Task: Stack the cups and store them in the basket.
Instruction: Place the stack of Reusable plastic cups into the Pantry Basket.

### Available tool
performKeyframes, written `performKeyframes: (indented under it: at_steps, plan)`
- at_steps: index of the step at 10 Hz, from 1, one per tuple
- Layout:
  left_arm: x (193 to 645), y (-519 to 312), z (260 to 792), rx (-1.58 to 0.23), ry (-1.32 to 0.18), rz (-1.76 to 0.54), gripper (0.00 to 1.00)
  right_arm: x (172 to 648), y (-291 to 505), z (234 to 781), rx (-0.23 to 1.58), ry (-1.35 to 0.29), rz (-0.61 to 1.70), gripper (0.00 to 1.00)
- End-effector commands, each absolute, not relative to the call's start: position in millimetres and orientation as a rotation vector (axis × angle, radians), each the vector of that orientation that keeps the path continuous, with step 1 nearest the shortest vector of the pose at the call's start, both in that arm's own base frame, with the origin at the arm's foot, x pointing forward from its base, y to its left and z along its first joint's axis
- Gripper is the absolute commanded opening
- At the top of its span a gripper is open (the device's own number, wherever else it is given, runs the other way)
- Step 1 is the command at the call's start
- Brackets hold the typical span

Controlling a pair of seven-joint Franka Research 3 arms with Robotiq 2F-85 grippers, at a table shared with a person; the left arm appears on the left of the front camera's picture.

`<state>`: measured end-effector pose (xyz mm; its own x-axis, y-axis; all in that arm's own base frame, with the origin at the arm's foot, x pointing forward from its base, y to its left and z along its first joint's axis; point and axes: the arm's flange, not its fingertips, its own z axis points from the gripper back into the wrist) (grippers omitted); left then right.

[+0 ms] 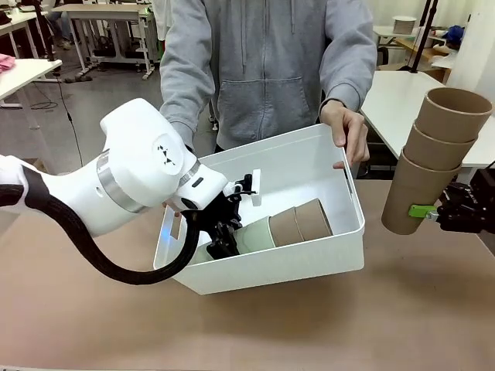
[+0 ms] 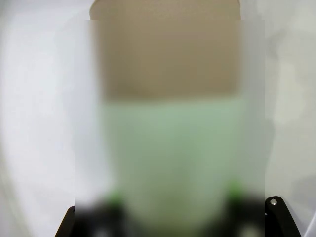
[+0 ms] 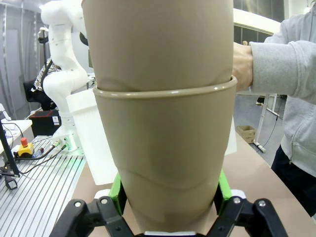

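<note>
The white basket [image 1: 294, 267] is tipped toward me, and a person's hand [image 1: 348, 131] holds its far rim. Inside it lies a short stack: a mint-green cup [image 1: 255, 234] with tan cups [image 1: 305, 222] nested in it. My left gripper [image 1: 224, 236] reaches into the basket and is shut on the mint-green cup [image 2: 173, 153], green pads on both sides, with a tan cup [image 2: 165, 54] beyond; this view is blurred. At the right, my right gripper [image 1: 430, 210] is shut on the bottom cup of a tilted stack of three tan cups [image 1: 433, 158], held in the air beside the basket. The same stack [image 3: 163, 148] sits between the right gripper [image 3: 168, 197] pads.
The person stands at the far side of the brown table [image 1: 309, 332]; a grey sleeve and hand [image 3: 242, 66] reach to the basket [image 3: 94, 143]. A white table [image 1: 394, 100] stands behind at the right.
</note>
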<state>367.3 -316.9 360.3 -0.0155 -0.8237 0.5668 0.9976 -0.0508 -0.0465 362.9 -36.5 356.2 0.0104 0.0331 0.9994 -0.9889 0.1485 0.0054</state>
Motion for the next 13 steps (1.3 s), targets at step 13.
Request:
performKeyframes:
  at_steps: [13]
  plan:
    - [339.6,-91.9,587.4,-0.827,-0.690,-1.447,1.00,363.5,-35.1,359.7,1.076,-1.257,1.118,0.84]
